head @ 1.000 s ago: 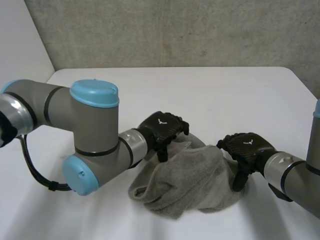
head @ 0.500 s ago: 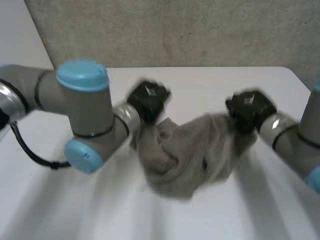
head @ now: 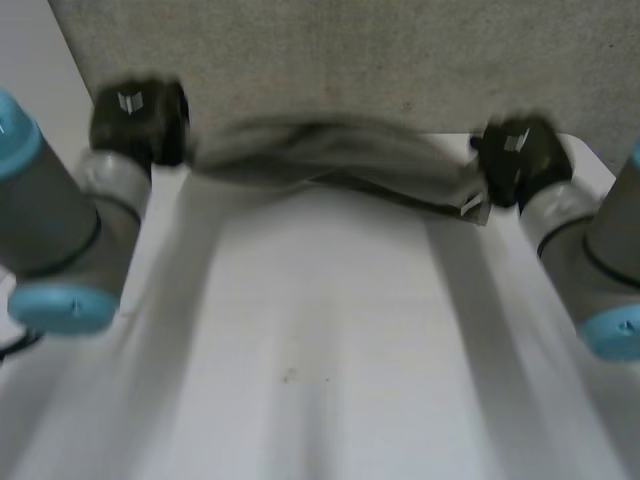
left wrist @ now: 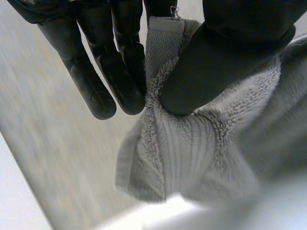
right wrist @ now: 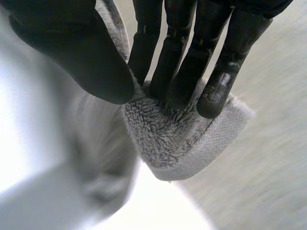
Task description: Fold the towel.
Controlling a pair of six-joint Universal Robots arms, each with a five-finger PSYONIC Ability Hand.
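Note:
The grey towel (head: 330, 160) hangs stretched in the air between my two hands, high above the far part of the white table (head: 320, 340). My left hand (head: 135, 120) holds its left end: in the left wrist view the thumb (left wrist: 211, 72) pinches the towel's hemmed corner (left wrist: 168, 139) against the fingers (left wrist: 120, 72). My right hand (head: 515, 160) holds the right end: the right wrist view has the thumb (right wrist: 76, 52) and fingers (right wrist: 192, 62) pinching a bunched towel corner (right wrist: 182, 143). The towel bows upward in the middle.
A grey wall (head: 350, 60) stands behind the table. Both forearms (head: 60, 230) (head: 590, 260) reach up along the table's sides. A small dark speck (head: 288, 376) lies on the table near its middle.
Both hands closed on the crumpled towel, lifted it off the table and moved apart and away, stretching it out in the air.

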